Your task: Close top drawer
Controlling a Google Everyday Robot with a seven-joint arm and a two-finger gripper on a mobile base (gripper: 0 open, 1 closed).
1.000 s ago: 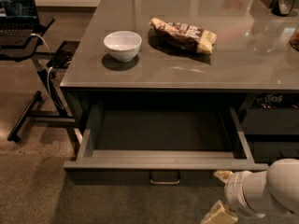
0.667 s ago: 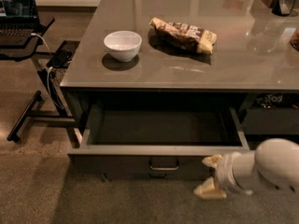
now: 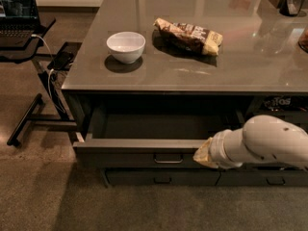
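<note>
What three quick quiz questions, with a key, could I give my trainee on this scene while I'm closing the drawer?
1. True or false: the top drawer is fully shut.
2. Where is the gripper? A. at the drawer's front, right of its handle; B. deep inside the drawer; C. left of the handle.
3. What lies to the right of the white bowl?

Key: 1. False, it stands partly pulled out. 2. A. 3. A snack bag.
</note>
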